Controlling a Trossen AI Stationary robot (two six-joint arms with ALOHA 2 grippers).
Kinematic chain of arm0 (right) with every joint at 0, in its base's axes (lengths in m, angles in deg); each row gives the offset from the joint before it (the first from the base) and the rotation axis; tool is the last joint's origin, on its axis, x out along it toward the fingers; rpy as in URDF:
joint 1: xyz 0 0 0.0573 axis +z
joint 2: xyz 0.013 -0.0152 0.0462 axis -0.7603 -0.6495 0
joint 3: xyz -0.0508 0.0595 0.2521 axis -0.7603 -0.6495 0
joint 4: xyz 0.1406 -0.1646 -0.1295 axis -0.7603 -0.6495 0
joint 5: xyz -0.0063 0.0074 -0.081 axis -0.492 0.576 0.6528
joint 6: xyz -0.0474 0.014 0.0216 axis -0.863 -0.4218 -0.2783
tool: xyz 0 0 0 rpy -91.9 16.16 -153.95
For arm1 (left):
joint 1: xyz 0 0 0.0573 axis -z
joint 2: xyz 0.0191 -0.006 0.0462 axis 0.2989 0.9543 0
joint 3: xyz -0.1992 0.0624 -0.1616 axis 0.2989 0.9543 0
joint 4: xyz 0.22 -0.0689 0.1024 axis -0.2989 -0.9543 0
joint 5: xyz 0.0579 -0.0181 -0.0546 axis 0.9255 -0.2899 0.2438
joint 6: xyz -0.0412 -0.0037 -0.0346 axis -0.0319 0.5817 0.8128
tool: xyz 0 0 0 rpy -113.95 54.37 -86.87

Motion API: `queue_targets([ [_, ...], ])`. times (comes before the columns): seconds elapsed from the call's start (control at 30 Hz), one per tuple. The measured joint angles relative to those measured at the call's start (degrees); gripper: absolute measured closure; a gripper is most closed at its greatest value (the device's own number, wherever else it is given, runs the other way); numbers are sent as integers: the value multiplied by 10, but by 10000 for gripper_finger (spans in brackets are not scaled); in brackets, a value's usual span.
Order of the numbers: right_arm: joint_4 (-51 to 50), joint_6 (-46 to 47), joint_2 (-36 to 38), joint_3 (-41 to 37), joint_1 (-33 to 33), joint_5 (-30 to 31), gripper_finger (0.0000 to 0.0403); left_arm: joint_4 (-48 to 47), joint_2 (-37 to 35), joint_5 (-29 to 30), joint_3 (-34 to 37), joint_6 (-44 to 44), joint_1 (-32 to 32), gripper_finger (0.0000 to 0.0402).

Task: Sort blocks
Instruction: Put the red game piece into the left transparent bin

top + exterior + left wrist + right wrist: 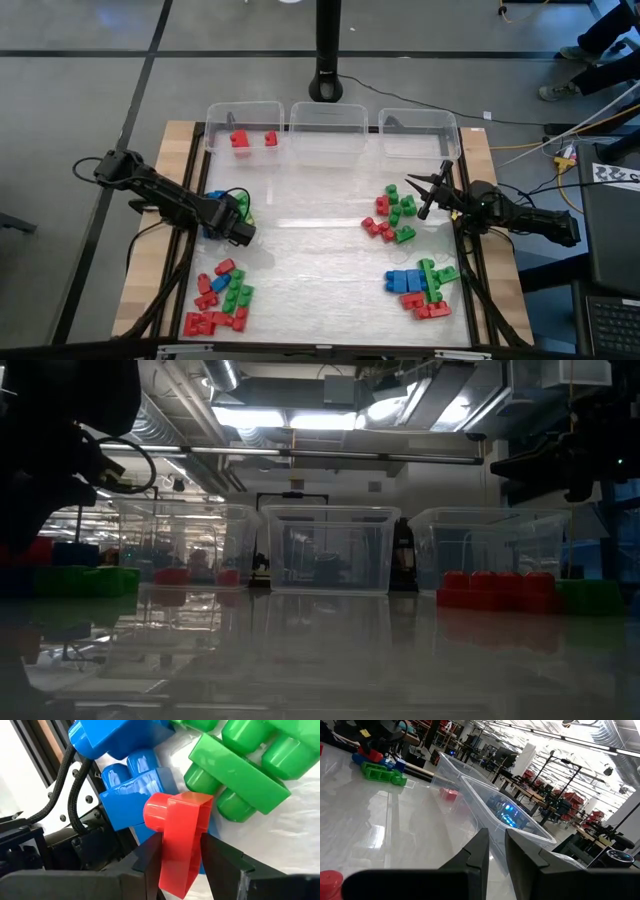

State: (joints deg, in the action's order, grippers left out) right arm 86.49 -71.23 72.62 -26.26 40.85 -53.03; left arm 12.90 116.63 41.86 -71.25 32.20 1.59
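From above, the left gripper [240, 228] sits low at the table's left edge over a small cluster of blue and green studded plastic bricks [238, 203], while the right gripper [428, 187] hangs beside the right edge, near a scatter of red and green bricks [392, 215]. More mixed red, green and blue bricks lie in a front left heap [221, 298] and a front right heap [422, 286]. Three clear plastic bins [330, 122] line the far edge; the left one holds two red bricks [250, 139]. At table level, a row of red bricks [496, 590] shows at the right before the bins [326, 548]. In the left wrist view the fingers [150, 862] clamp a small red studded brick [181, 840], which touches a blue brick [131, 790] beside a green one [240, 770]. In the right wrist view the fingers [481, 851] stand nearly together, holding nothing, pointing toward the bins [492, 802].
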Motion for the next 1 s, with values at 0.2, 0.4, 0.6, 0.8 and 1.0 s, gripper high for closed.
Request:
queue_targets([
  [0.2, 0, 0, 0, 0, 0, 0, 338, 5, 0, -3, 0, 0, 0, 242],
  [0.4, 0, 0, 0, 0, 0, 0, 338, 5, 0, 5, -8, -9, -12, 205],
  [0.6, 0, 0, 0, 0, 0, 0, 338, 0, 0, 35, -8, -21, -30, 209],
  [0.8, -1, 0, 0, 0, 0, 0, 338, -1, 0, 56, -8, -36, -34, 241],
  [1.0, -1, 0, 0, 0, 0, 0, 338, 1, 0, 56, -8, -60, -34, 303],
])
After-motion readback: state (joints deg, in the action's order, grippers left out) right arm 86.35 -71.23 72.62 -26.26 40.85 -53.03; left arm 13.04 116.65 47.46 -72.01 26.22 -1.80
